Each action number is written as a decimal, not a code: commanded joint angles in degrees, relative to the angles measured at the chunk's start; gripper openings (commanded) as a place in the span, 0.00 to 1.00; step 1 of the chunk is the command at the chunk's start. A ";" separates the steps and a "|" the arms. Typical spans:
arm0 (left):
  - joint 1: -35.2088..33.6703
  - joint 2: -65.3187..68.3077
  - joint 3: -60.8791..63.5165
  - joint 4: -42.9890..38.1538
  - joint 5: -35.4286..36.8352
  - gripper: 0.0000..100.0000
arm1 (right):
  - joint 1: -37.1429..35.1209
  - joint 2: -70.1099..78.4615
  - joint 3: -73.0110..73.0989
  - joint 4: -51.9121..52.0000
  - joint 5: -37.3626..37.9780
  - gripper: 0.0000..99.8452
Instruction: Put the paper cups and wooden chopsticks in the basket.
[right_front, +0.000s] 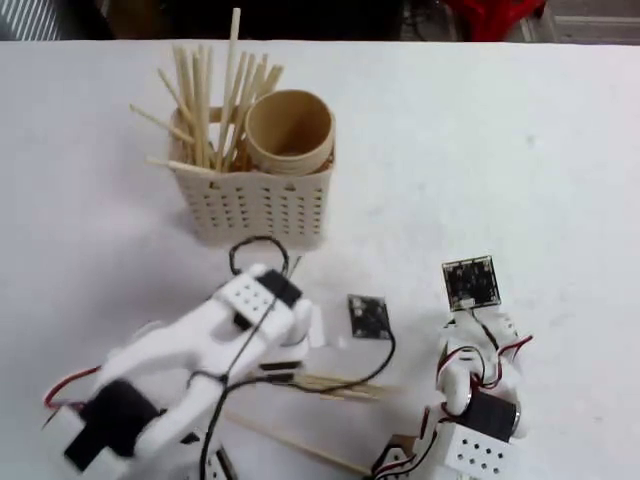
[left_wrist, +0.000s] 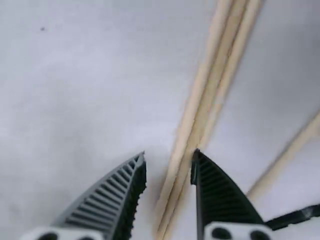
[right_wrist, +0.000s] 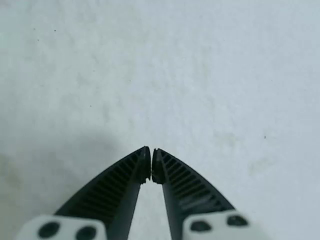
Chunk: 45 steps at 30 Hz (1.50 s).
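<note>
A cream, perforated basket (right_front: 255, 210) stands upright on the white worktop (right_front: 500, 150). In one side sits a tan paper cup (right_front: 290, 130), possibly several nested. Beside it, many wooden chopsticks (right_front: 205, 95) stand fanned out. A loose bundle (left_wrist: 212, 95) of chopsticks lies flat on the worktop, with a single stick (left_wrist: 287, 155) apart from it.

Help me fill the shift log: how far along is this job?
Done: paper cups and many upright chopsticks stand in the basket. In hand: the left gripper, open, straddles a chopstick bundle lying on the table, not yet gripped. Left: that bundle and a stray chopstick beside it. The right gripper is shut above the table.
</note>
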 joint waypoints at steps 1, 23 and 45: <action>-5.23 6.37 -5.80 -0.70 -0.26 0.15 | 0.40 -0.48 0.35 0.13 0.18 0.02; -16.75 10.24 -13.98 0.62 1.32 0.06 | 0.40 -0.48 0.35 0.13 0.18 0.02; -5.05 -23.25 16.00 5.71 -6.77 0.14 | 0.40 -0.48 0.35 0.13 0.18 0.02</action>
